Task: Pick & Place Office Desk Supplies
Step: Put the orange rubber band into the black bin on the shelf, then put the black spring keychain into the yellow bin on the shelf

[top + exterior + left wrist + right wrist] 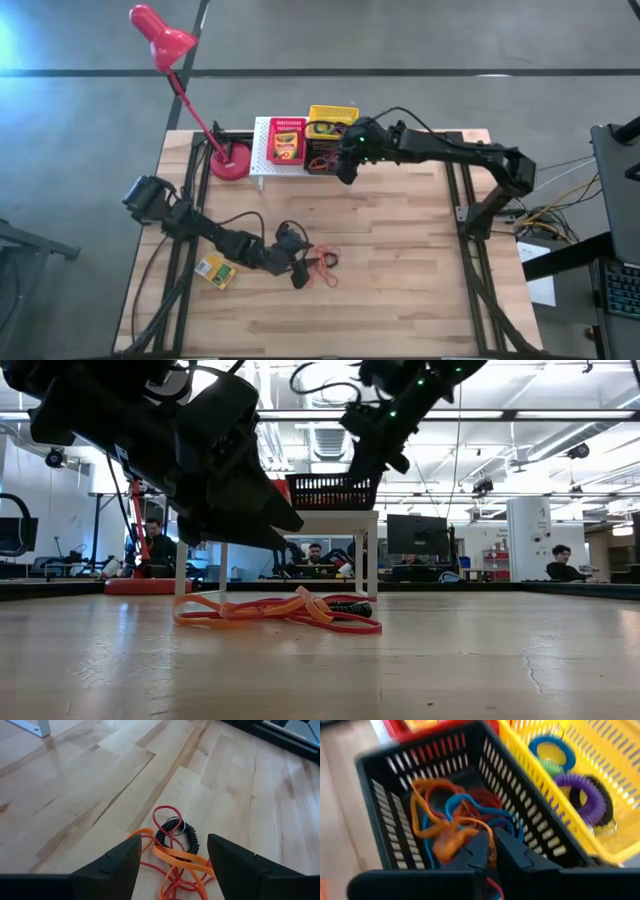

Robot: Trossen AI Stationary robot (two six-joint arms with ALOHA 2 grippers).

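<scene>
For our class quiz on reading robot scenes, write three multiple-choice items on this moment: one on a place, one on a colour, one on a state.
1. Where does the pile of rubber bands lie?
A. on the bare table by the left gripper
B. in the red basket
C. under the lamp

2. What colour is the basket holding the coiled rings?
A. black
B. yellow
C. red

3. How do the left gripper's fingers stand?
A. shut on a box
B. shut on nothing
C. open, above the bands

Key: 1 A, the high view shows the bands on wood beside that gripper. 2 B, the right wrist view shows rings inside yellow walls. 3 C, the left wrist view shows a gap with bands below.
</scene>
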